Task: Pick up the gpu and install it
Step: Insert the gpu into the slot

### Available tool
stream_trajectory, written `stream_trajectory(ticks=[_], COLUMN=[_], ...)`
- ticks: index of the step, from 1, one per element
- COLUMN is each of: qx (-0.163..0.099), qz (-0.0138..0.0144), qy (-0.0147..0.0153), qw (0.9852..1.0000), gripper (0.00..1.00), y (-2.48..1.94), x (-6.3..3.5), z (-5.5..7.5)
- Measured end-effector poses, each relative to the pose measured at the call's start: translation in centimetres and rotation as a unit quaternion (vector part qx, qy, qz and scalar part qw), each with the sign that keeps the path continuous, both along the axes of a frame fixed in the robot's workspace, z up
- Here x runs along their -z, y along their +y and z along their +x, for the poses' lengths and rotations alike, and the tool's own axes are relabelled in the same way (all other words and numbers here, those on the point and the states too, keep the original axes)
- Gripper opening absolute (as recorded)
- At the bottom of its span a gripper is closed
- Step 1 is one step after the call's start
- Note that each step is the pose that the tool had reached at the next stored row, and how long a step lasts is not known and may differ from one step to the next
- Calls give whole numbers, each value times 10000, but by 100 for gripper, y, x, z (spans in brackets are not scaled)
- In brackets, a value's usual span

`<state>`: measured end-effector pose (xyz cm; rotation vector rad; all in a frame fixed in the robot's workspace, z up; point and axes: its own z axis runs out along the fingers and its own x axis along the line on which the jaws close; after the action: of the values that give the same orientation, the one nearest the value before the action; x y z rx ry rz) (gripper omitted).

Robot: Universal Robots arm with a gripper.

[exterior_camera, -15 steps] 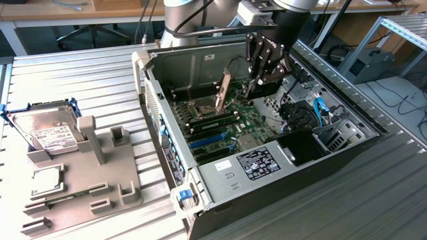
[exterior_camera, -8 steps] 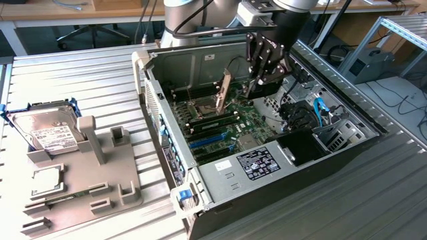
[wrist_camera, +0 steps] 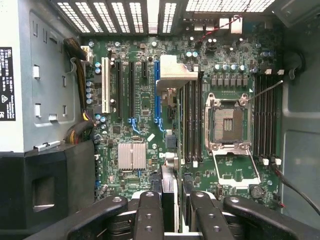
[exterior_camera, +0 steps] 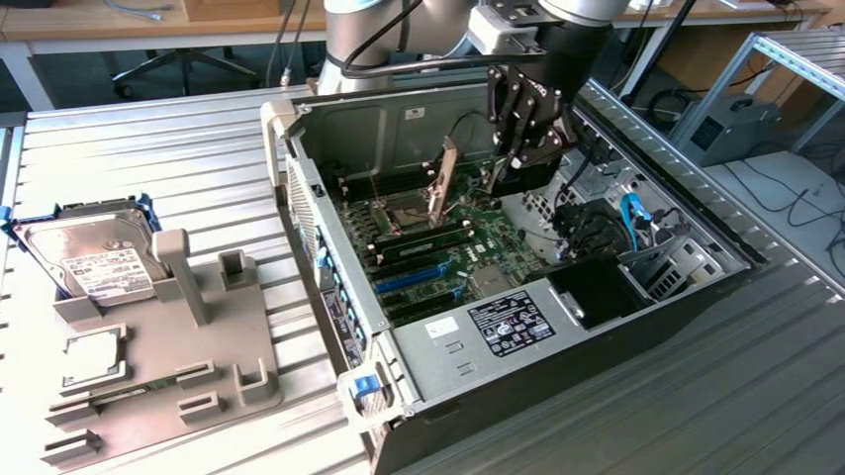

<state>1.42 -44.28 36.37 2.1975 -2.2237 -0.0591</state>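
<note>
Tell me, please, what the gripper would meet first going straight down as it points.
Probably the motherboard beside the blue expansion slot, touched first by the gpu the gripper holds; depth is unclear.

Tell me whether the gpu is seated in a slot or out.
Out. The gpu sits edge-on between the fingers above the motherboard, and the blue slot is bare.

Above the computer case (exterior_camera: 299, 178), the arm (exterior_camera: 354, 30) is pale grey tubing draped with black cables (exterior_camera: 396, 47). A white box (exterior_camera: 502, 32) adjoins its black cylindrical wrist (exterior_camera: 576, 49). The black gripper (exterior_camera: 516, 163) has linked fingers (wrist_camera: 148, 220) studded with round screws (wrist_camera: 148, 204), possibly pins.
</note>
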Motion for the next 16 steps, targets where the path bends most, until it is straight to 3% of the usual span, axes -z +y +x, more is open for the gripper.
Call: stream_trajectory(ticks=[16], qx=[90], qz=[0], qy=[0], qw=[10000], gripper=[27], y=[-52], x=[31], z=[-96])
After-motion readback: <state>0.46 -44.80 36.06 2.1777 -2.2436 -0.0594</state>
